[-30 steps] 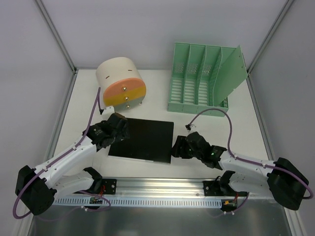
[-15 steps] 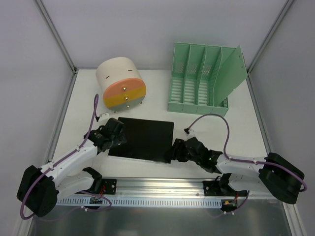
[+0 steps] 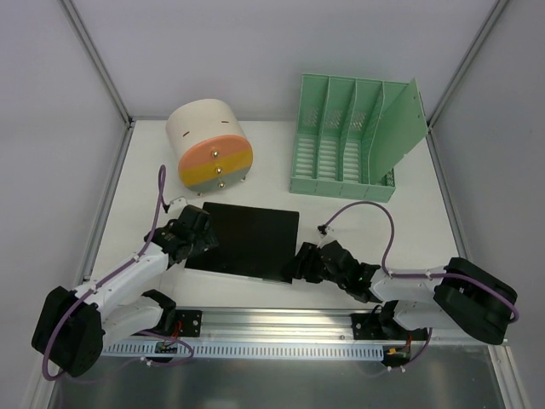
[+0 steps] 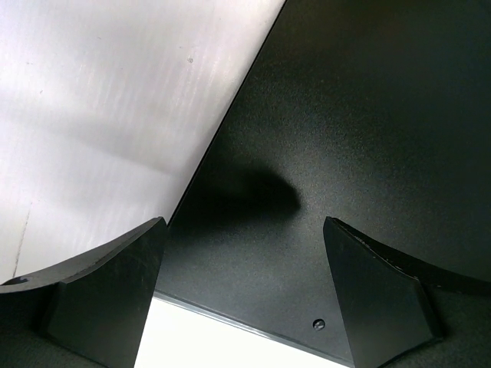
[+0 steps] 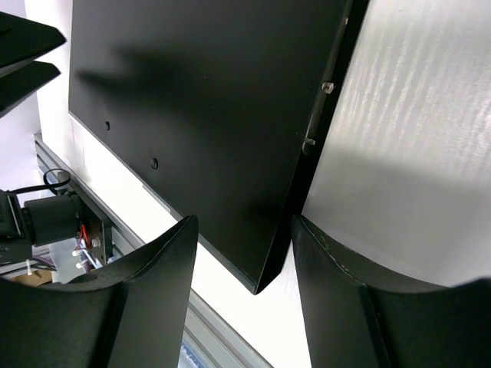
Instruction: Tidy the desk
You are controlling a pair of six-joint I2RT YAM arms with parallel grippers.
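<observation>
The desk, a large matte white tabletop with an aluminium rail along its near edge, fills the floor of the grey-walled cell. Judged from how things lie, the tidying looks barely begun.

A flat black rectangular slab lies loose at the centre, slightly askew. At about 1 o'clock from it stands a mint-green slotted plastic file organiser, with nothing visible in its slots. At 11 o'clock sits a cream cylindrical container with an orange and yellow drawer front.

The left gripper is at the slab's 9 o'clock edge. Its jaws are spread wide, one finger over the bare desk and the other over the slab, holding nothing. The right gripper is at the 4 o'clock corner, its jaws partly apart astride that edge without clamping it. Lifting the slab and filing it is probably what remains.
</observation>
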